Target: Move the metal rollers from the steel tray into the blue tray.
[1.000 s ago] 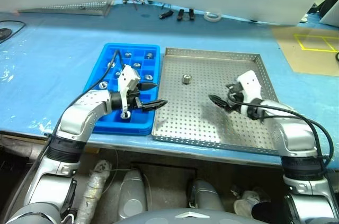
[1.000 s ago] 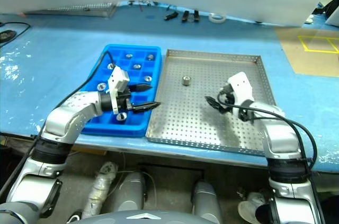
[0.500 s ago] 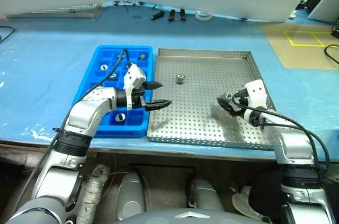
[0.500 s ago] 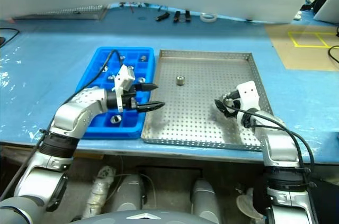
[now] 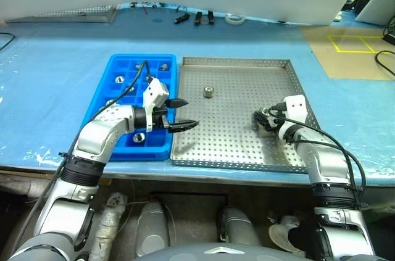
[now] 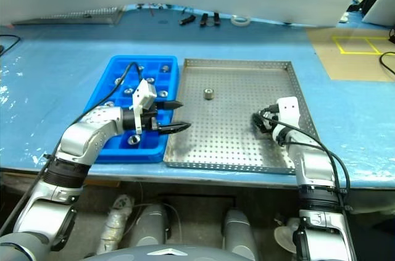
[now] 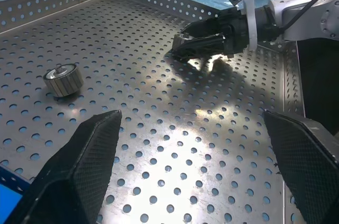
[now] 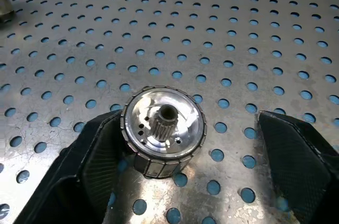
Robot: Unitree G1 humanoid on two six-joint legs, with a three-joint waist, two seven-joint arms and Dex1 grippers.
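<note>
We see a polished, mirror-bright metal roller (image 8: 163, 131) with a ribbed rim on the steel tray (image 8: 275, 33), whose punched sheet looks dull and lightly scuffed. The blue tray (image 5: 123, 66) is smooth glossy plastic. The fingers (image 7: 79, 173) look matt, finely textured black.

Left gripper (image 5: 185, 114) fingers spread wide; right gripper (image 5: 264, 120) fingers partly apart, low.

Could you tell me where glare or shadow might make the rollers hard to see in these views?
Left wrist view: bright glare patches on the steel tray under the right tool, dark shadow beside them. Right wrist view: the roller shines with reflections on its face but stays sharp. Left eye view: a soft shadow beside the right tool.
</note>
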